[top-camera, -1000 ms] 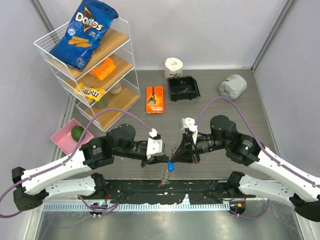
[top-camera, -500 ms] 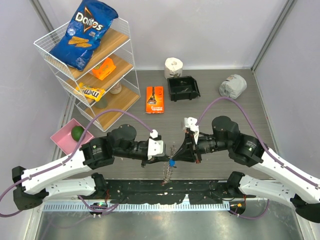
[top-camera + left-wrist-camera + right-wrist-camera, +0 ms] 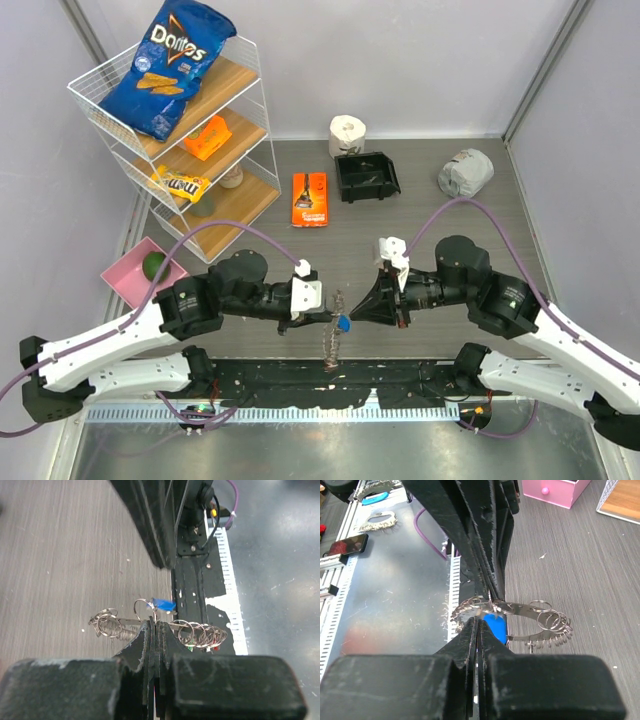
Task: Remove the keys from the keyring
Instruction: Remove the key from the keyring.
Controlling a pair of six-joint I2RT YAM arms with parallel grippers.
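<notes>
Lower centre of the overhead view: my left pincer (image 3: 327, 318) and my right pincer (image 3: 353, 314) met nose to nose at the near edge of the tabletop (image 3: 450, 215), both squeezed fully shut. The left one was clamped on the wire of the keyring (image 3: 330, 350), and the right one held nothing, its tips just short of the blue key (image 3: 343, 324).

The keyring appeared lifted clear of the tabletop. Its long axis ran from the middle of the overhead frame down towards the bottom edge, square across the line on which my two arms faced each other. Seen from my left wrist, it stretched flat from left to right across the middle of the frame, with the blue key standing just above my closed fingertips.

The blue key sat in the narrow gap between the two pincers, touching or nearly touching both. It looked a shade nearer the right one, which came in from the right of the frame. I judged that freeing it depended on drawing it that way, off the wire, while the left pincer braced the keyring.
</notes>
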